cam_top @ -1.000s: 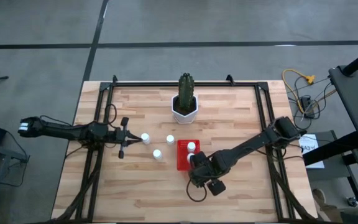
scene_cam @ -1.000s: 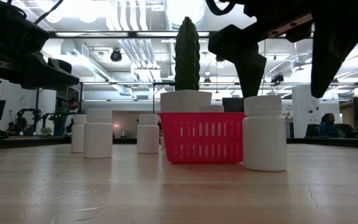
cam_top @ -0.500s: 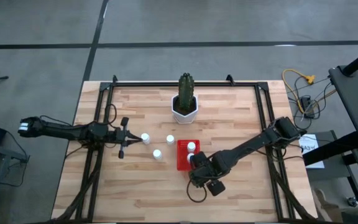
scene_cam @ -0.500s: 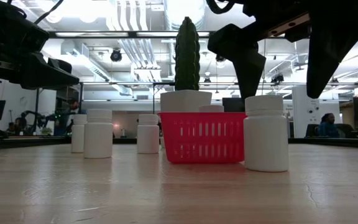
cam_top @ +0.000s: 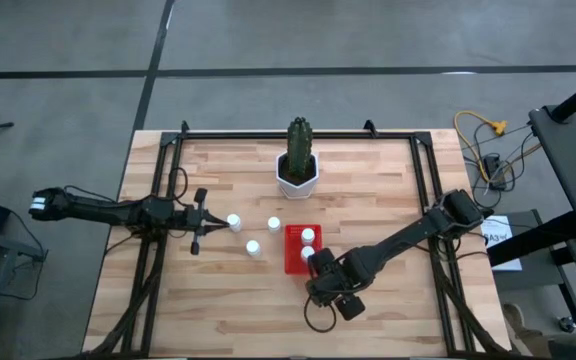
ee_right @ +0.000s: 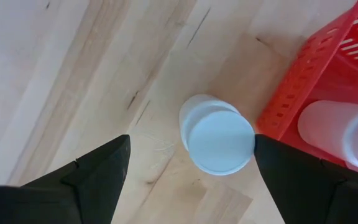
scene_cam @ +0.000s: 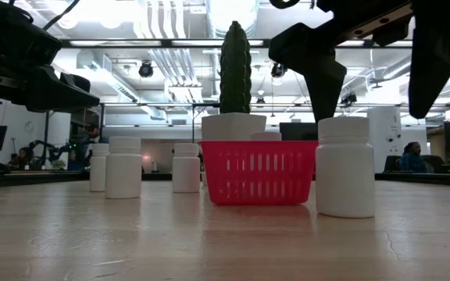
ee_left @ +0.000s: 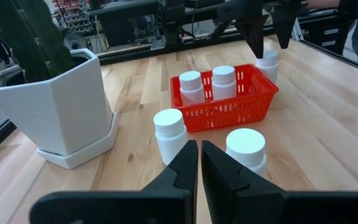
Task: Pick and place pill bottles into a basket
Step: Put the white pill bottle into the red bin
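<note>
The right gripper (ee_right: 188, 168) hangs with its jaws spread wide, one finger on each side of a single pill bottle (ee_right: 218, 134); the bottle stands upright directly below them, so its long axis points straight up into the gap and only its round white cap faces the wrist; in the low view the two dark fingers end just above the cap level, apart from the bottle (scene_cam: 344, 166), not touching it. On one side of the jaws, almost touching this bottle, is the wall of the red basket (ee_right: 303, 74), which already holds two bottles; I judge that the far finger has little room between bottle and basket when it goes down, so the descent must stay centred. The right arm is clearly the nearer one for this bottle. The left gripper (ee_left: 199, 163) waits well apart, its fingers nearly closed with only a thin slit between them and holding nothing; three more bottles (cam_top: 252, 247) stand just ahead of it, between it and the basket (cam_top: 293, 252); a white cactus pot (cam_top: 297, 172) stands beyond.
</note>
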Available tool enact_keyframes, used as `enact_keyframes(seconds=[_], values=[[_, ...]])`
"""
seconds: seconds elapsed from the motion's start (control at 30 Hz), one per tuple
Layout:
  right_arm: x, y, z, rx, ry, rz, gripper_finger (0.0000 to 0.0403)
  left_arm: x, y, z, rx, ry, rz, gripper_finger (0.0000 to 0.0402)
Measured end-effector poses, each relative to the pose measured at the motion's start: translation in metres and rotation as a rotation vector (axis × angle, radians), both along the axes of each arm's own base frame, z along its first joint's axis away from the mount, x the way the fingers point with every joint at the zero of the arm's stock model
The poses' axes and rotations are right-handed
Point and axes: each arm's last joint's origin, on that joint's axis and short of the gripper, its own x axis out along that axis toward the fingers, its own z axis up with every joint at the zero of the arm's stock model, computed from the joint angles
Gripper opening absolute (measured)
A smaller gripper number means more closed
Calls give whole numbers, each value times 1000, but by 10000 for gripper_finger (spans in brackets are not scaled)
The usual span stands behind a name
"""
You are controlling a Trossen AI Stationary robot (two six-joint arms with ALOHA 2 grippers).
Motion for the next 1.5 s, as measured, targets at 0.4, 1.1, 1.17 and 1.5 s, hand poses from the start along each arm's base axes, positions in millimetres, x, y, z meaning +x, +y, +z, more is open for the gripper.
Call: enact_keyframes(seconds=[0.4, 1.1, 1.17, 1.5], values=[[2, -1, 0, -20, -30, 29, 329, 0, 0, 0, -2, 0, 0, 3], [1, 0, -7, -11, -31, -2, 329, 0, 0, 0, -2, 0, 0, 3], [1, 0, -8, -11, -31, -2, 329, 0, 0, 0, -2, 0, 0, 3], [1, 0, -11, -3, -50, 2, 329, 0, 0, 0, -2, 0, 0, 3]])
